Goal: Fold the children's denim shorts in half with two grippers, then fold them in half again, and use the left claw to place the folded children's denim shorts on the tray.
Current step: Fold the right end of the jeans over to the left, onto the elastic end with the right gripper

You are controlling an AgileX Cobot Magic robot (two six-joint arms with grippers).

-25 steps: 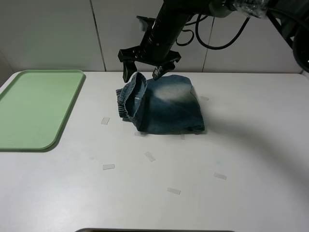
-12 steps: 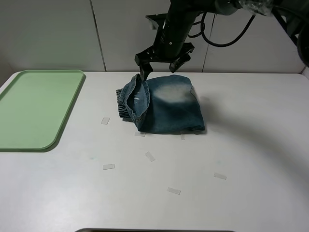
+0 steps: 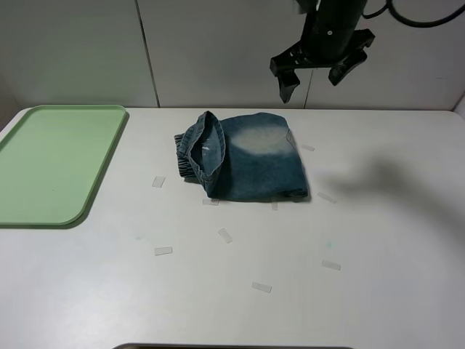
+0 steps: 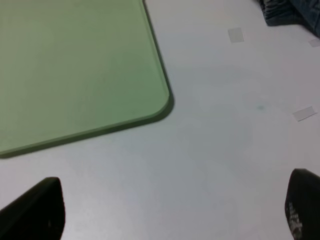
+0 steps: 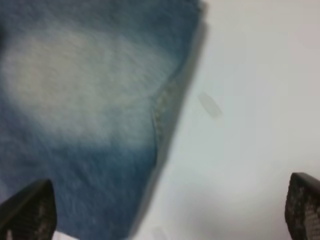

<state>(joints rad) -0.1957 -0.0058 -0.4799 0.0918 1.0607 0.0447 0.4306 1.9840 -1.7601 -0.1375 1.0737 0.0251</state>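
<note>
The children's denim shorts (image 3: pixel 247 163) lie folded on the white table, with the elastic waistband standing up at their left edge and a pale faded patch on top. My right gripper (image 3: pixel 314 78) hangs open well above the table, up and to the right of the shorts, holding nothing. The right wrist view looks down on the shorts (image 5: pixel 85 125), and both fingertips (image 5: pixel 30 210) sit far apart. My left gripper (image 4: pixel 170 212) is open over bare table near a rounded corner of the pale green tray (image 4: pixel 70 75). That tray (image 3: pixel 51 163) lies at the far left.
Several small clear tape pieces (image 3: pixel 163 251) are scattered on the table around and in front of the shorts. A white panelled wall (image 3: pixel 145 51) rises behind the table's far edge.
My right gripper has let go of the shorts' waistband and risen up and to the right. The waistband fold has settled slightly on the shorts.
</note>
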